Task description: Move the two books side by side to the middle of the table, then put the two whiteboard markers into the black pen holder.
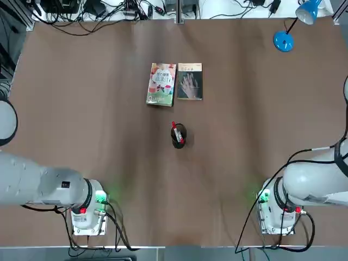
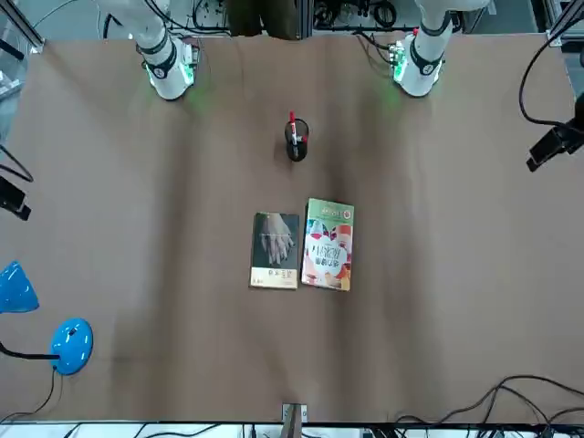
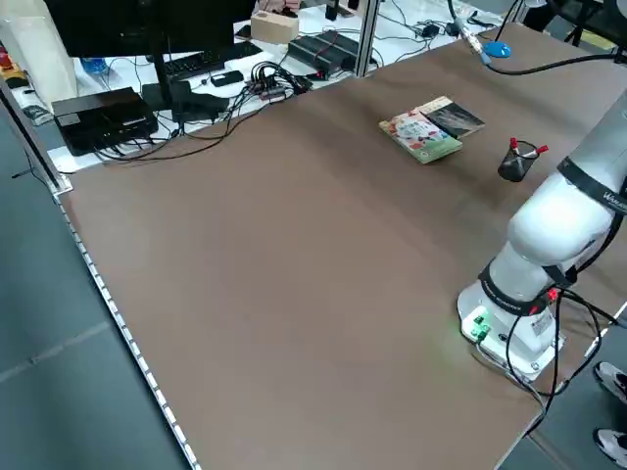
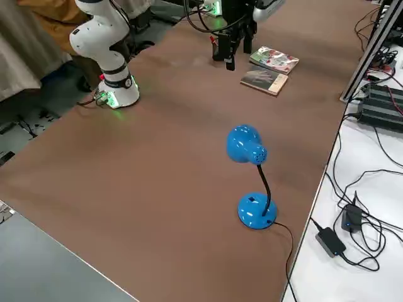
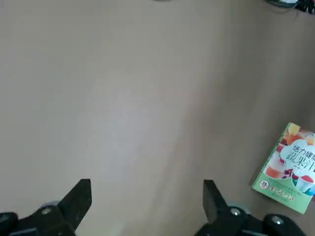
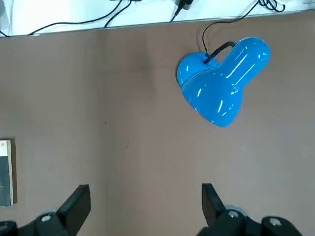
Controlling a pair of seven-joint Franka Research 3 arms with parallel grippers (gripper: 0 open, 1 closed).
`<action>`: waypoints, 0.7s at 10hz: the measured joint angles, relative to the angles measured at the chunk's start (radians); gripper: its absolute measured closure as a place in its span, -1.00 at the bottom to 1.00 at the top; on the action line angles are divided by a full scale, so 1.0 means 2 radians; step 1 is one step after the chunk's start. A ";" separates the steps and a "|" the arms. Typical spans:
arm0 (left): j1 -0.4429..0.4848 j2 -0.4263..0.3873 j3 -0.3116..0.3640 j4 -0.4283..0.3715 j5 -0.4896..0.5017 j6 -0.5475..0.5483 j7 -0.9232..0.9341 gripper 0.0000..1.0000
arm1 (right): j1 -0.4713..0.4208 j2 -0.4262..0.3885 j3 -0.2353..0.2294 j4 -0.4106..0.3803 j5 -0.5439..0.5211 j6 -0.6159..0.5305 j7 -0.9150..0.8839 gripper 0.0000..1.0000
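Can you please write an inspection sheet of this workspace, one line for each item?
Surface: large brown tabletop, no spills seen.
Job's things: colourful orange-red paperback beside dark grey paperback, mid-table; red-ended white markers standing in round black pen holder.
Clutter: blue desk lamp at a far corner.
End effectors: left and right open, empty.
Cables: bundles beyond the far edge.
Surroundings: black electronics off-table.

Open right tool (image 6: pixel 142 209) over table (image 6: pixel 123 98), blue lamp (image 6: pixel 221 88).
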 joint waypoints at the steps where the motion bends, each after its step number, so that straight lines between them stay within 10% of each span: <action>1: 0.009 0.013 -0.009 0.014 0.000 0.000 0.006 -1.00 | 0.000 0.000 0.000 0.000 0.000 0.000 0.000 -0.99; 7: 0.037 0.056 -0.030 0.052 -0.042 0.000 0.056 -1.00 | 0.000 0.000 0.000 0.000 0.000 0.000 0.000 -0.99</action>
